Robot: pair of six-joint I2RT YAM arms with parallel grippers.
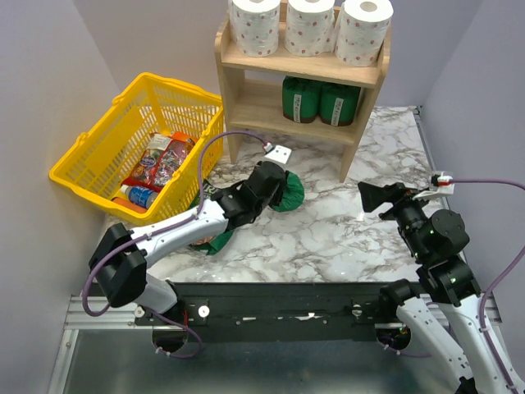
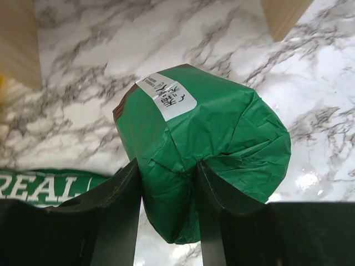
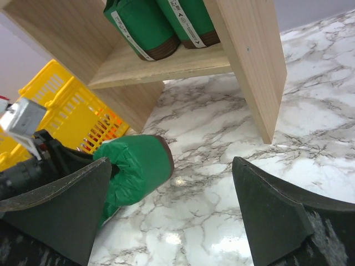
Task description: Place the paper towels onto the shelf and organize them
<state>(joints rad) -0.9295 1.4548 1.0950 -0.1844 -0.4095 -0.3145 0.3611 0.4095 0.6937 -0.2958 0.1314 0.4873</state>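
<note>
Top view: the paper towels [image 1: 310,27] stand three in a row on the top tier of the shelf [image 1: 231,98], so the rolls themselves look placed. The step in hand seems to be tidying what else lies about. In front of the shelf, the left gripper [image 1: 275,187] is clamped on a green package [image 1: 292,194] low over the marble table [image 1: 344,238]. The right gripper [image 1: 371,197] hangs in front of the shelf's right side, spread wide and holding nothing. Two shelved packages [image 1: 320,100] fill the right part of the lower tier.

Left wrist view: the fingers [image 2: 125,199] press into the wrapper from both sides and crease it. The shelf's legs stand just beyond the package.

Right wrist view: the right arm's own fingers [image 3: 61,205] stand far apart over bare marble. The lower tier shows free board to the left of the shelved packages.

As I judge it, the next move calls for letting go of the package over the table and gripping it afresh. The soft wrapper could slip in the grip.
</note>
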